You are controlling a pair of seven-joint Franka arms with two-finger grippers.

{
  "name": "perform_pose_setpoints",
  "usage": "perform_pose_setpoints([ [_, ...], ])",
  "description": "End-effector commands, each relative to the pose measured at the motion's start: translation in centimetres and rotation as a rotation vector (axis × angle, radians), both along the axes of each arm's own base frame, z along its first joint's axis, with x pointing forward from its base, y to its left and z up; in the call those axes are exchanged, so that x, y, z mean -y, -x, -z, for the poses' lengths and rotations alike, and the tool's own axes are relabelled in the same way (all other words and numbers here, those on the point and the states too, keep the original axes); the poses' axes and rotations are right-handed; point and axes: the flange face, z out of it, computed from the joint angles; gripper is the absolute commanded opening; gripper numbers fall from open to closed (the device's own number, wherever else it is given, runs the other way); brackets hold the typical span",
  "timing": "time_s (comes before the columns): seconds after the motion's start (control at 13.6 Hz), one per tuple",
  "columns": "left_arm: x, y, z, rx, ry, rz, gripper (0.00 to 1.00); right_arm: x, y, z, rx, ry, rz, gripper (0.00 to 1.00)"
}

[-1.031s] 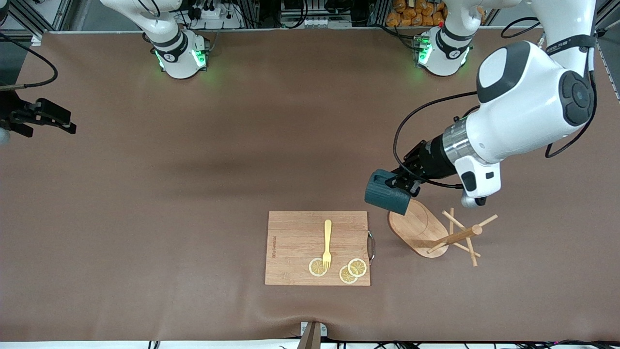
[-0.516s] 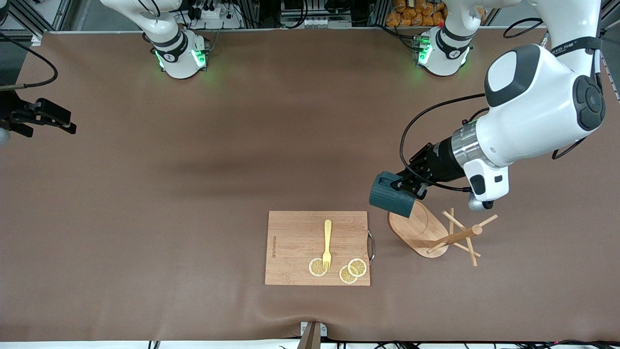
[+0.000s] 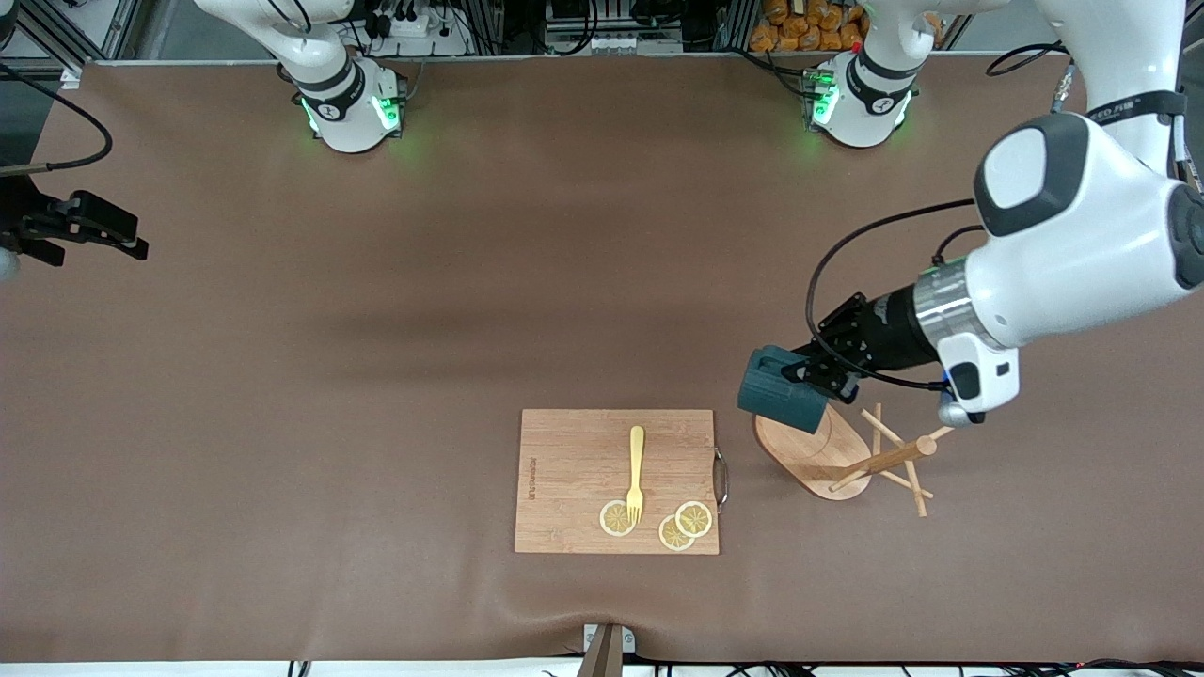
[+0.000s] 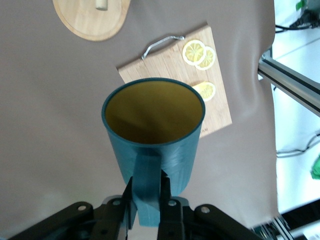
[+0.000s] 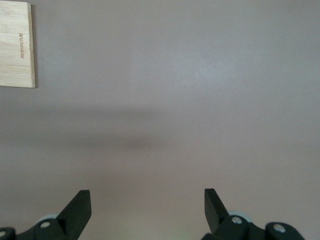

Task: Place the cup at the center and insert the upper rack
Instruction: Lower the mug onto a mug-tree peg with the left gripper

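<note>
While clamping the cup (image 3: 783, 401) handle, left gripper (image 3: 820, 372) shifted over upper rack (image 3: 847, 456).

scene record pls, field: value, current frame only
cup: dark teal mug, held by its handle, tipped sideways in the air over the rack's base
left gripper: shut on the cup's handle
right gripper: open, waiting over bare table at the right arm's end
upper rack: wooden mug tree, standing upright beside the cutting board
cutting board: carries a yellow fork and lemon slices
task state: cup not yet placed
</note>
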Motion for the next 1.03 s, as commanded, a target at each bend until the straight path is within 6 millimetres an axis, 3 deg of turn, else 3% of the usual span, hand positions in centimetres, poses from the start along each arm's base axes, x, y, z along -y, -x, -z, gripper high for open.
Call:
perform_pose_setpoints([
  [0.0, -1.7, -0.9, 0.9, -0.010, 0.082, -0.018, 0.00, -0.2, -0.1, -0.3, 0.001, 0.005, 0.003, 1.00],
  [0.37, -4.6, -1.4, 3.8, -0.067, 0.168, -0.002, 0.00, -0.1, -0.1, -0.2, -0.002, 0.005, 0.005, 1.00],
  [0.52, -7.2, -1.5, 4.2, -0.095, 0.228, 0.008, 0.00, -0.1, -0.1, -0.2, -0.002, 0.005, 0.005, 1.00],
  [0.96, -11.5, -1.8, 6.8, -0.113, 0.349, 0.072, 0.00, -0.1, -0.1, -0.2, -0.002, 0.005, 0.005, 1.00],
])
